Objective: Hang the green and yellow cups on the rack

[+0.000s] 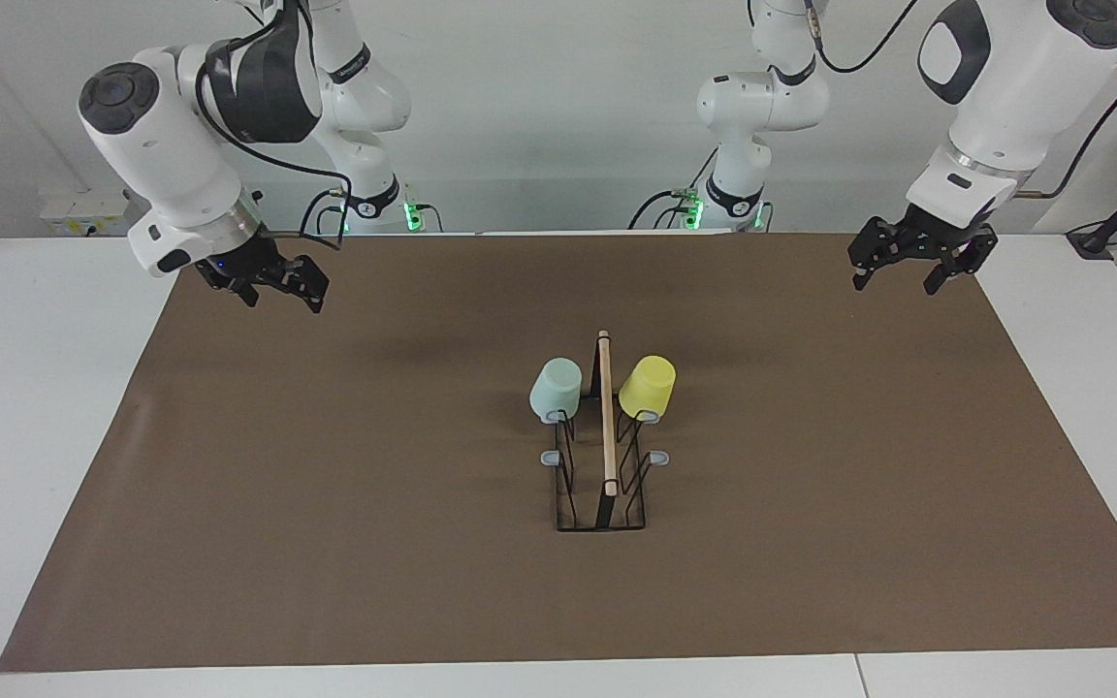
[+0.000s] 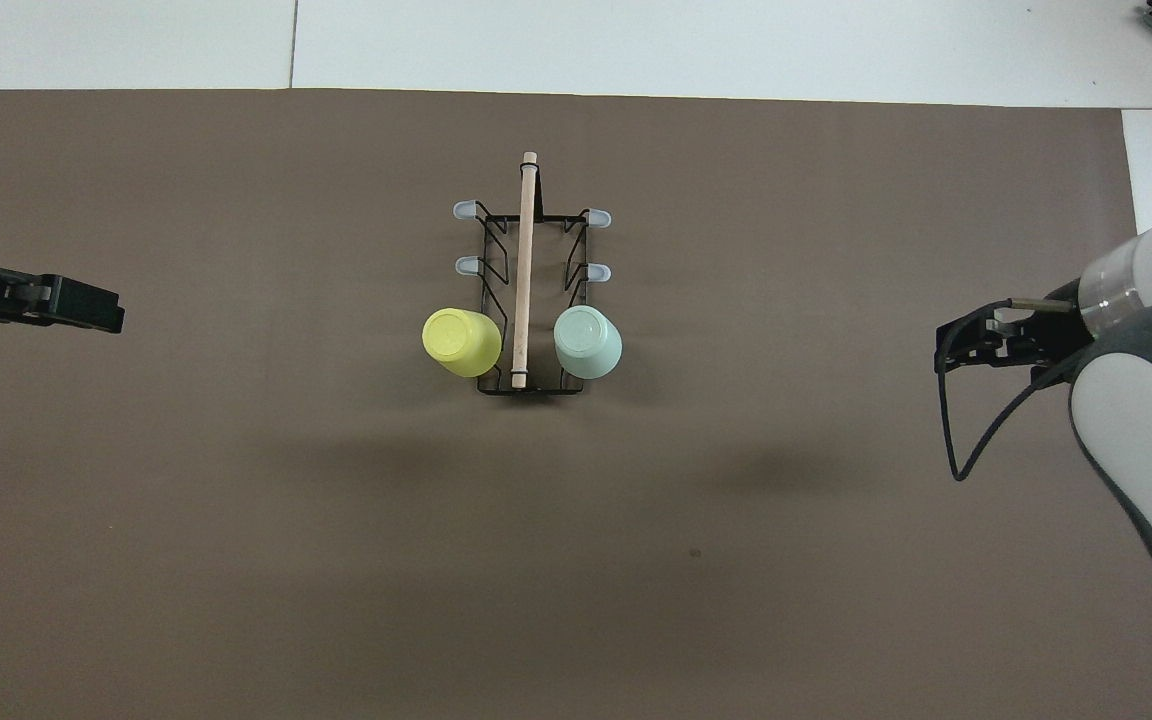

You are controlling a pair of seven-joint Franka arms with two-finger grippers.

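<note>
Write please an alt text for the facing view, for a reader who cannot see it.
A green cup and a yellow cup hang upside down on the rack, on the prongs nearest the robots. The left gripper and the right gripper hang apart from it, each over its own end of the brown mat.

No readable text, label, brand, number or sign found in either view. Faint dark marking seen on right arm's upper link (image 1: 350, 66) in facing view, too small to be read. Cups, rack, mat and table carry no lettering that can be made out.
</note>
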